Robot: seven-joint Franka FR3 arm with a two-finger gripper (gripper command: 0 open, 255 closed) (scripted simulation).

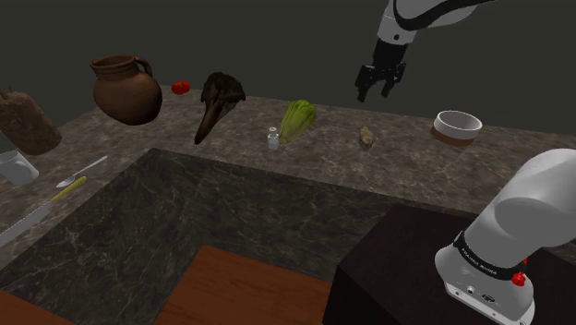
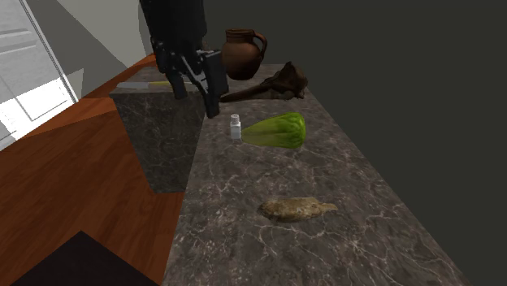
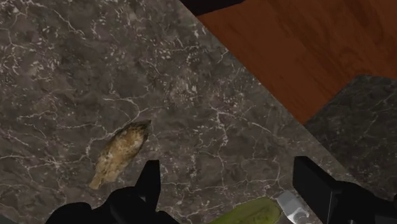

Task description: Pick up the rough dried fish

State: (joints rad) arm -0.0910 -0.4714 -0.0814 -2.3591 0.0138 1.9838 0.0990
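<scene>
Item: rough, mottled tan-brown dried fish (image 3: 121, 153), lying flat on dark veined stone counter (image 2: 236, 244), well apart from green lettuce head (image 2: 276, 130). Black two-finger end effector (image 1: 375, 92): fingers spread, empty, hovering above the fish. Shoulder view adds white bowl (image 1: 458, 123) and brown clay jug (image 1: 126, 89).

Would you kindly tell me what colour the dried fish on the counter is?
The dried fish is mottled tan-brown, clearest in the wrist view.
</scene>
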